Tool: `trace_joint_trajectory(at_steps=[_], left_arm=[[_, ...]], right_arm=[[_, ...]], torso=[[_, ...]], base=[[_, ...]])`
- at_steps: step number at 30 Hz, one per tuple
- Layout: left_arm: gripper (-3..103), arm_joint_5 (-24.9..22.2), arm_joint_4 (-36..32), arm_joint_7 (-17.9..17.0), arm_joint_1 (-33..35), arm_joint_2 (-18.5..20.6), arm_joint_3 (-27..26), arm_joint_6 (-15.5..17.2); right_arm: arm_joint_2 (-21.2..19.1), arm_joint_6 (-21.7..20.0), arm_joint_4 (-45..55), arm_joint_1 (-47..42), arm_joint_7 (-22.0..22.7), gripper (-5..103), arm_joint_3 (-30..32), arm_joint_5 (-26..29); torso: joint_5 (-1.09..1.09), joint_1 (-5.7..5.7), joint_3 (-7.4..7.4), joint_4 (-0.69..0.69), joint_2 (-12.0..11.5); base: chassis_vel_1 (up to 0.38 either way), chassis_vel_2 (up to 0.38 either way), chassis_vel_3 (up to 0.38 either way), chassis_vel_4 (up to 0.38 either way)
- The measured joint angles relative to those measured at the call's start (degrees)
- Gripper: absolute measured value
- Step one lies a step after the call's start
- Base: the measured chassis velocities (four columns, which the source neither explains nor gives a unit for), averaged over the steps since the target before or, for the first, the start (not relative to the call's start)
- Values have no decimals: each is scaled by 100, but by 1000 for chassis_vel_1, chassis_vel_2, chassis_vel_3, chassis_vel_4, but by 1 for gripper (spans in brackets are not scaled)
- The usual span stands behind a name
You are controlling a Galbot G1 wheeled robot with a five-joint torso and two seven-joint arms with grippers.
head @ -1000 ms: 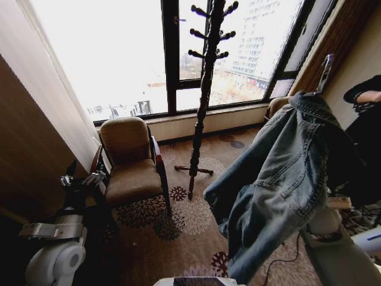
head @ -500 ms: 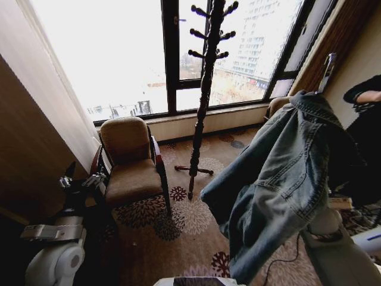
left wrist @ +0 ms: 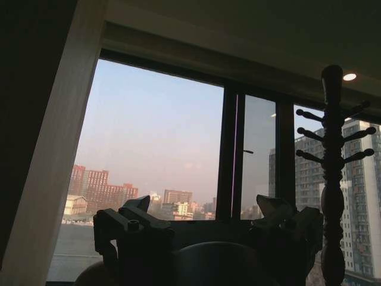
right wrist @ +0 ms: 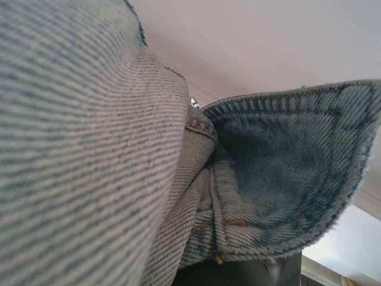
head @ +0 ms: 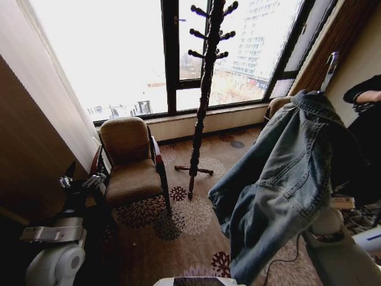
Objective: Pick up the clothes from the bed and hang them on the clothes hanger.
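Down low on the left, left gripper [left wrist: 205, 205] parked by the robot's side, jaws spread wide, gripping nothing, just dark chunky silhouettes against the sky. Hardly budged from half a second back.

Over on the right, right arm [head: 336, 256] raised with the denim jacket [head: 286, 173] draped over its top end, collar up high, sleeves and hem dangling toward the floor. Right gripper nearly closed on the fabric. Up close from that wrist, mostly coarse faded-blue twill [right wrist: 89, 149], a curled collar flap with a frayed edge, and orange stitching along a seam.

Compared with the earlier shot, lower edge of the jacket swung a touch to the right, top staying put.

Underneath, brown carpet [head: 190, 220] with flower blotches. Farther back, a padded brown armchair [head: 128, 161] with dark wood arms, well apart from the jacket. Just beyond that, a tall turned-wood coat stand [head: 203, 89], dark, knobby pegs up top, upright on spread feet, bare. Behind everything, big dark-framed window [head: 113, 53] and high-rises outside.
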Motion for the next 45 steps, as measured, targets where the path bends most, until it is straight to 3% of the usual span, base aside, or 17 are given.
trace_joint_trajectory(at_steps=[31,37,45], left_arm=[[100,-118,74,131,-33,78,-35,-116],[100,-140,77,152,-32,104,-39,-129],[100,-234,69,175,6,190,-158,-151]], right_arm=[[53,-67,-198,44,30,17,-69,-9],[25,-159,-562,353,89,17,-478,-23],[-216,-191,-1506,1441,113,17,-1191,-129]], torso=[[0,1,0,0,0],[1,0,0,-1,0],[0,0,1,1,-1]], base=[[-46,40,38,-42],[-82,85,76,-69],[-72,69,82,-67]])
